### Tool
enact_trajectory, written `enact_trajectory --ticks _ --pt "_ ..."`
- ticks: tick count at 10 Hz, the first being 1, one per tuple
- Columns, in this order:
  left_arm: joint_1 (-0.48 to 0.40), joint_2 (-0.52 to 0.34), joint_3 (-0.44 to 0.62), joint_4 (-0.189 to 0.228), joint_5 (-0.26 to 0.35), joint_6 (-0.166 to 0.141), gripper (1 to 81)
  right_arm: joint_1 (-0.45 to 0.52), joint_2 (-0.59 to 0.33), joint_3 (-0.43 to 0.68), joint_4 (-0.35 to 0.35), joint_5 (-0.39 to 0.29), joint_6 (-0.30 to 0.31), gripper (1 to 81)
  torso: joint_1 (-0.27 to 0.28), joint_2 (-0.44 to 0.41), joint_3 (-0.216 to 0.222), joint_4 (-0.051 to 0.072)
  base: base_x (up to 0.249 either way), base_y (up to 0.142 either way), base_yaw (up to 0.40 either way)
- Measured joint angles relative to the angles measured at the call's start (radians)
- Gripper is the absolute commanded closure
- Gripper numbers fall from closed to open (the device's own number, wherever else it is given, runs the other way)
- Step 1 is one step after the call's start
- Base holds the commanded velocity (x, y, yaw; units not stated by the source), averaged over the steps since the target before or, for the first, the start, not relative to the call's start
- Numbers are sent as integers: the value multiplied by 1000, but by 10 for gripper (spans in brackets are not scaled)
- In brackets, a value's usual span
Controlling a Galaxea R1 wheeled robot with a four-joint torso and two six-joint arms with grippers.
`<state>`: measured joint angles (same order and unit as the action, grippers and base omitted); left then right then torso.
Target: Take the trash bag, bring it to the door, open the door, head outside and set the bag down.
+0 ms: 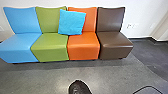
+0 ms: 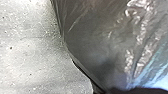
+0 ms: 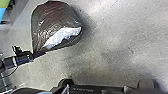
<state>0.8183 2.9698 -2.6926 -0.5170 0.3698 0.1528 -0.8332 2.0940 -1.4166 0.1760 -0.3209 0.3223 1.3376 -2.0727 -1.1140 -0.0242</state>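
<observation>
In the right wrist view, the dark, shiny trash bag (image 3: pixel 56 23) hangs by its gathered neck from my left gripper (image 3: pixel 40 53), which is shut on it. Pale contents show through the film along one side, and the bag is over the grey floor. Close up in the left wrist view, the wrinkled dark film of the trash bag (image 2: pixel 100 42) covers a large area beside the speckled floor. How my right gripper stands cannot be told.
A row of joined seats, blue (image 1: pixel 18 47), green (image 1: pixel 50 47), orange (image 1: pixel 83 46) and brown (image 1: pixel 113 45), stands against the white wall (image 1: pixel 142 15). A bright blue cushion (image 1: pixel 71 22) leans there. Low in front is a dark rounded shape (image 1: pixel 79 88), its identity unclear.
</observation>
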Motion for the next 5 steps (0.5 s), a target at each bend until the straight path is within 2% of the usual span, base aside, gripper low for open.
enact_trajectory --ticks 5 --pt "1 0 0 0 -2 4 811 -1 18 -16 0 6 0 10 -112 178 6 0 0 0 0"
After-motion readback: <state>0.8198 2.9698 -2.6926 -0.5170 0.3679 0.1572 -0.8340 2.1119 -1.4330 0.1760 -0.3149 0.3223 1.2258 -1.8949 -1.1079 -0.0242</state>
